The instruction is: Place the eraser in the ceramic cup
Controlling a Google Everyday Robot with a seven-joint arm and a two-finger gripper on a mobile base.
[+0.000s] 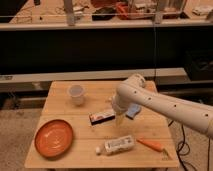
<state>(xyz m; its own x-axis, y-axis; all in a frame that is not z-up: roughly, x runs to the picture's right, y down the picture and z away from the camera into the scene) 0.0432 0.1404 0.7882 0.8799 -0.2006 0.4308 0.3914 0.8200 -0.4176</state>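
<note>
Lower frame, nearest edge of the light wooden desk (75, 161): a white plastic tube (116, 145) lies on its side at lower centre. A slim orange carrot-shaped item (151, 145) sits just to its right, and a round orange plate (53, 138) at lower left. None of these belongs to the task.

Centre of frame: the eraser (102, 116), a small rectangular block with a white top and dark sides, lies flat on the desk, unheld. The claw (120, 119) hangs from the white robot arm (150, 102), just beside the eraser's right end. Whether it is released or clenched cannot be told, but it does not touch the block. A blue squarish pad (133, 111) lies just right of the claw.

Upper left of the desk: the small white ceramic cup (76, 94) stands upright, mouth up, well apart from the eraser.

The step in hand appears to be the approach for the grasp. Recommended procedure:
1. Shift the claw left until it is centred over the eraser.
2. Span the block's narrow width, not its length.
3. Keep clear of the blue pad.
4. Lift fully before travelling toward the cup.
5. Release end-down over the mouth, since the block looks long against the opening.
</note>
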